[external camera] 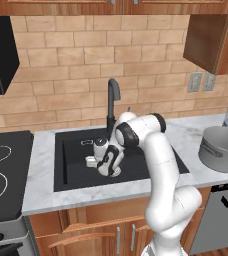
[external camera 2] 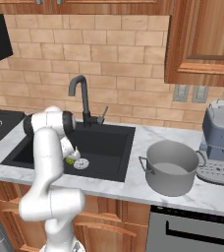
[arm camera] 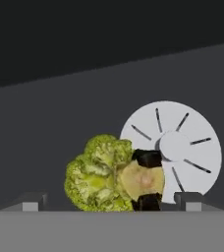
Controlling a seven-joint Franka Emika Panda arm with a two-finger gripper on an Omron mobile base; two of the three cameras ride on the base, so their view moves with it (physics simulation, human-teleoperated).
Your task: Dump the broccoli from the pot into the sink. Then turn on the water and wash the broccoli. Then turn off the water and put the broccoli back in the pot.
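In the hand view, the small yellow-green lumpy broccoli floret [arm camera: 104, 174] lies on the floor of the large black rectangular sink [arm camera: 60, 128], overlapping the left edge of the round silver drain [arm camera: 182, 147]. The two-finger gripper [arm camera: 111, 203] sits low over it, fingers spread wide to either side, gripping nothing. In the right base view, the grey metal pot [external camera 2: 170, 167] stands on the white marble counter [external camera 2: 133, 189], right of the sink.

We see a matt grey metal pot [external camera 2: 169, 167] on the white veined marble bench [external camera 2: 133, 184]. The sink [external camera 2: 111, 152] looks matt black, its drain [arm camera: 175, 150] smooth pale metal. The broccoli [arm camera: 101, 174] is rough and lumpy. Cabinets [external camera 2: 205, 39] show grained wood.
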